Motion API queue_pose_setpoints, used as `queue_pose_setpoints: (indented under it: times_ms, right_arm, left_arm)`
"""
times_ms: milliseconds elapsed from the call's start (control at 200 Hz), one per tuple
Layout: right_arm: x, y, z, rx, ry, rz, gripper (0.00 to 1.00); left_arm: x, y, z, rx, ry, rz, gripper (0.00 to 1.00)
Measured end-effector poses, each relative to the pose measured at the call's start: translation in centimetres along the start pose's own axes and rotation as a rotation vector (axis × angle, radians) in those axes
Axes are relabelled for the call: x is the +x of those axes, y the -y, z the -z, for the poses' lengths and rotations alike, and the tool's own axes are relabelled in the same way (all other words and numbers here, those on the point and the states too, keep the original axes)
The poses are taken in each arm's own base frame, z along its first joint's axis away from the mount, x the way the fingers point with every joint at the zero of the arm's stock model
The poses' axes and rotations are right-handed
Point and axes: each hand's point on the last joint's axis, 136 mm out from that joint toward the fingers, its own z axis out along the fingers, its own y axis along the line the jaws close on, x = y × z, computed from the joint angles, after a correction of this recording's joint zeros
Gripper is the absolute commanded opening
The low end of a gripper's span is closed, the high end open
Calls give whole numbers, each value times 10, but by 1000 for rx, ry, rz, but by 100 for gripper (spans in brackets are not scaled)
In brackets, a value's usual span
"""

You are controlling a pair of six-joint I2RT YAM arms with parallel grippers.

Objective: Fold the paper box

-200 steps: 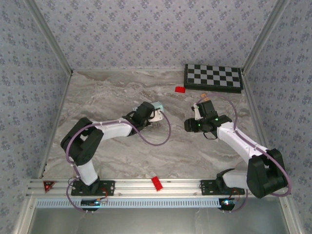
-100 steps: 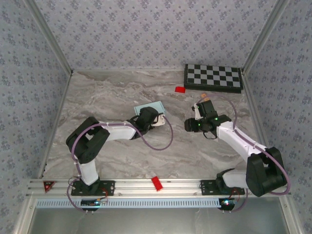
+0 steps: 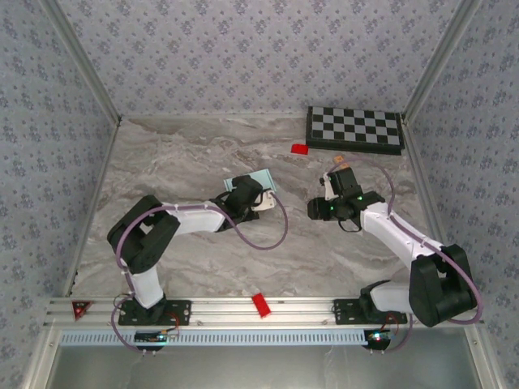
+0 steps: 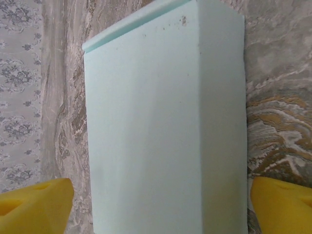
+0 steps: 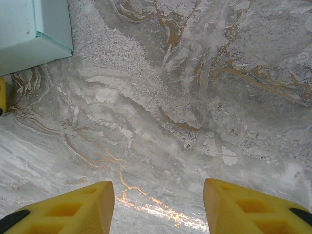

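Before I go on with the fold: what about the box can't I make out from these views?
- Top view: the left hand covers most of the box, so its flaps cannot be judged.
- Left wrist view: the box's near end is cut off by the bottom edge.
- Right wrist view: a corner of the box lies at top left; the frame cuts off the rest.
- Top view: the red piece by the checkerboard is too small to identify.

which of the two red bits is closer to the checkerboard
The far red piece, lying just left of the checkerboard; the near red piece lies on the front rail.
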Motion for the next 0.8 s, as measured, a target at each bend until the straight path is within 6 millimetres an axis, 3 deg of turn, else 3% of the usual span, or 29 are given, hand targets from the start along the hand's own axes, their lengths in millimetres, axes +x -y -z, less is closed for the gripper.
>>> queue_pose_setpoints:
  times_ms: [200,430,615,800]
  right_arm:
    - [0,1,0,2,-1,-2,53]
    - [-3,13,0,59,15,-12,52]
    - [-7,32,3,156,41,-55,52]
    - [-17,58,14,273,100,-101,52]
  left_arm:
    - [-10,-11,18,6,52,61,98]
    - [-13,-50,50,-79,109,247,98]
    - [11,-84,66,-171,70,470,98]
    - [56,-103,84,-235,18,708,99]
